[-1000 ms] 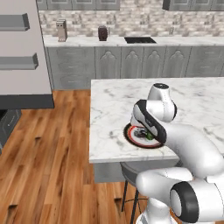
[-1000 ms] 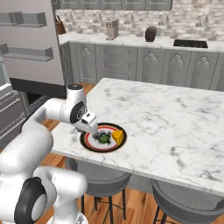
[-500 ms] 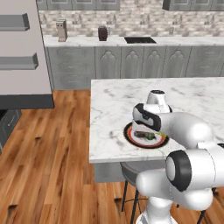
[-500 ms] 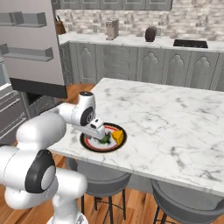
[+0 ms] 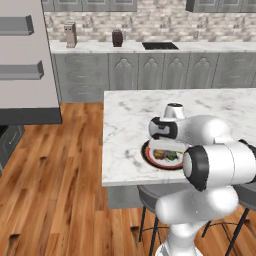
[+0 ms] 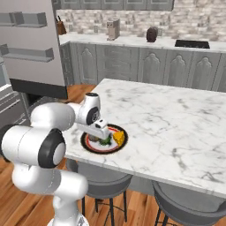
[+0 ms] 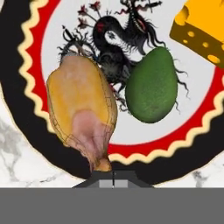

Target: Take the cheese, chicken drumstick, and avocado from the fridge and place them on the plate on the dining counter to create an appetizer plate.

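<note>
The hand view looks straight down on the plate (image 7: 13, 109), with its black rim, red ring and patterned white centre. The golden chicken drumstick (image 7: 81, 105) is on its left half, and its pale bone tip runs down into my gripper (image 7: 113, 178), which is shut on that tip. The dark green avocado (image 7: 151, 85) lies beside it, and the yellow cheese (image 7: 201, 26) sits at the upper right. From the right base view, my gripper (image 6: 102, 132) is low over the plate (image 6: 88, 145) near the dining counter's (image 6: 176, 114) front left corner, with the cheese (image 6: 118, 137) on the plate's right.
The fridge door (image 5: 20, 60) with grey shelf bins stands open at the left. Two stools (image 6: 185, 198) are tucked under the counter's near edge. The wall counter (image 5: 150, 47) at the back carries a black cooktop and small appliances. Bare marble stretches right of the plate.
The arm has folded in and the hand has come down closer over the plate with the drumstick. The avocado and cheese have stayed in place.
</note>
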{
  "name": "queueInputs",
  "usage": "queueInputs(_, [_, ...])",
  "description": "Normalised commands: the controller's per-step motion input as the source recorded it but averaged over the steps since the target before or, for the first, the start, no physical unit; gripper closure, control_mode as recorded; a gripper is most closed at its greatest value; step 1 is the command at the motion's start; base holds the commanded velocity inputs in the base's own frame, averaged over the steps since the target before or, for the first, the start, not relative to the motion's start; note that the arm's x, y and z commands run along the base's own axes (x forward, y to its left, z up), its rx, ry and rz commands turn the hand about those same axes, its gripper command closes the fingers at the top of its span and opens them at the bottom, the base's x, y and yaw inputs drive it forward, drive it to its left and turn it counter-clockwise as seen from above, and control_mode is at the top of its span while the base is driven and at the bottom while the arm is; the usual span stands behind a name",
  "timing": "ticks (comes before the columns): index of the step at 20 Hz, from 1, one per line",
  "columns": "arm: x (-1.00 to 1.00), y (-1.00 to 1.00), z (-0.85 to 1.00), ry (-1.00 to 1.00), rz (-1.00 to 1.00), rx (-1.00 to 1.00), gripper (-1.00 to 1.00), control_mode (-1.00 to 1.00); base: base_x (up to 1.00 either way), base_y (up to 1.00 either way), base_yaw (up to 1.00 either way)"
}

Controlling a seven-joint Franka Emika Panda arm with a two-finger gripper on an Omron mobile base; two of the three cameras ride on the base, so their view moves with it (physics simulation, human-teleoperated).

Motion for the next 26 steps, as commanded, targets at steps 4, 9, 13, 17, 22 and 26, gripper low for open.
queueInputs(4, [0.27,0.00,-0.21,0.12,0.00,0.00,1.00,-1.00,0.00,0.00,0.00])
queueInputs(9, [0.02,0.00,-0.04,0.05,0.00,0.00,1.00,-1.00,0.00,0.00,0.00])
queueInputs(13, [-0.42,0.00,0.08,0.00,0.00,0.00,-1.00,-1.00,0.00,0.00,0.00])
queueInputs(17, [-0.92,-0.02,0.43,-0.08,0.00,0.00,-1.00,-1.00,0.00,0.00,0.00])
queueInputs(22, [-1.00,-0.13,0.83,-0.32,0.03,0.00,-1.00,-1.00,0.00,0.00,0.00])
queueInputs(26, [-1.00,-0.19,0.78,-0.40,0.04,0.00,-1.00,-1.00,0.00,0.00,0.00])
